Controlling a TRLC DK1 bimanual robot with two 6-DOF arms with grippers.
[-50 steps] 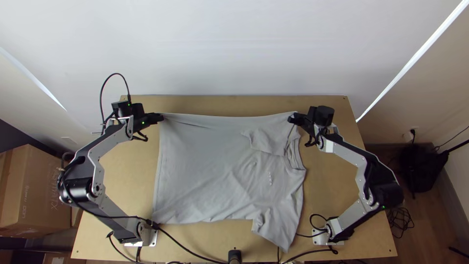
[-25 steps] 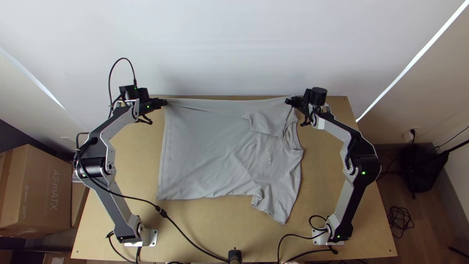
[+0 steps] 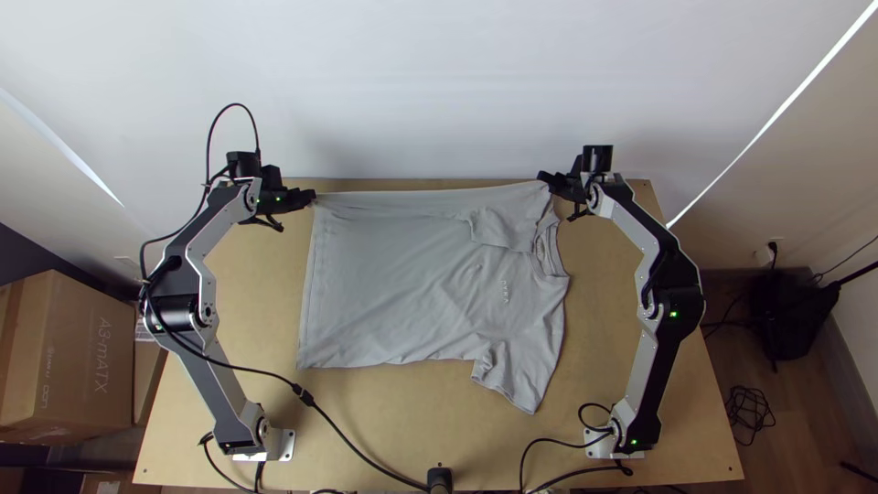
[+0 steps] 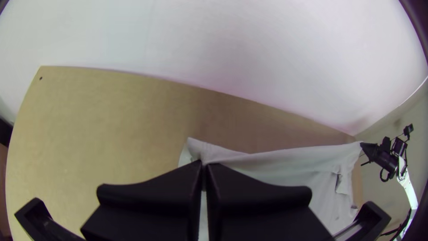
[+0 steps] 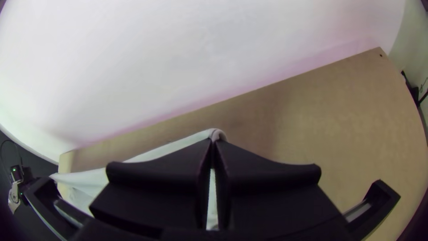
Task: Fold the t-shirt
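Note:
The grey t-shirt point(image 3: 393, 284) lies mostly spread on the table, hem to the left and collar to the right, with its far edge held up by both grippers. My left gripper point(image 3: 313, 196) is shut on the far hem corner; in the left wrist view the left gripper point(image 4: 204, 164) pinches the t-shirt point(image 4: 285, 158) at its tips. My right gripper point(image 3: 546, 177) is shut on the far edge at the shoulder, above the collar; in the right wrist view the right gripper point(image 5: 213, 142) has t-shirt cloth point(image 5: 178, 145) between its tips. One sleeve lies folded over the chest, the other points to the near side.
The wooden table point(image 3: 439, 430) shows bare wood along its near side and at both flanks. A white wall point(image 3: 439, 82) rises behind its far edge. Black cables point(image 3: 357, 462) run across the near left part. Cardboard boxes point(image 3: 69, 357) stand left of the table.
Both grippers have moved toward the table's far edge with the cloth between them, and the shirt's near side has slid away from the near edge. Over the last half second they kept moving.

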